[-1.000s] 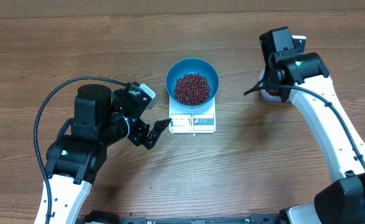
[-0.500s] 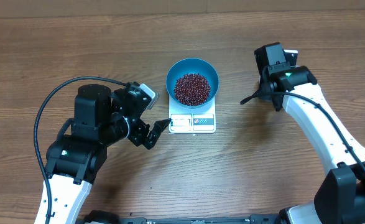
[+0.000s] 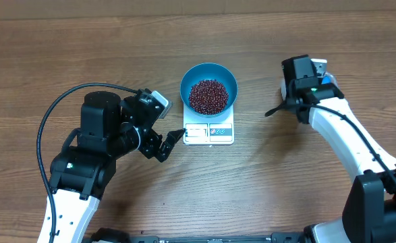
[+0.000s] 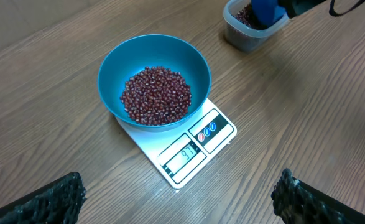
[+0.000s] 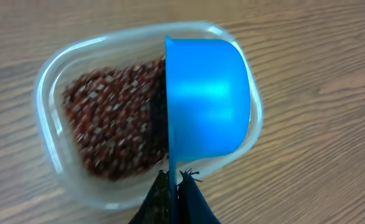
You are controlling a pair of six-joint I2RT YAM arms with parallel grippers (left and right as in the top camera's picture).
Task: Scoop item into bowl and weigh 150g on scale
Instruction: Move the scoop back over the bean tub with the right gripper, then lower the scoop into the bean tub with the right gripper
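Note:
The bright blue bowl [image 3: 185, 82] [image 4: 110, 71] stands on the white scale [image 3: 210, 133] [image 4: 216, 134], with a heap of red-brown beans [image 3: 208, 96] [image 4: 156, 95] inside. My left gripper [image 3: 169, 144] [image 4: 176, 205] is wide open, just left of the scale's front, holding nothing. My right gripper [image 5: 176, 177] is shut on the handle of a small blue scoop [image 5: 207, 96] [image 3: 326, 79]. The scoop is tipped on edge over a clear tub [image 5: 48, 87] [image 4: 235, 37] of more beans [image 5: 110, 121]. The overhead view hides the right fingers under the wrist.
A black cable [image 3: 273, 111] juts left from the right wrist toward the scale. The left arm's cable [image 3: 56, 111] loops over the table's left part. Wooden tabletop [image 3: 265, 182] lies all around.
The right wrist has swung and dropped toward the near side over the tub, and the scoop's blue now shows at its right. The left arm, bowl and scale have not moved.

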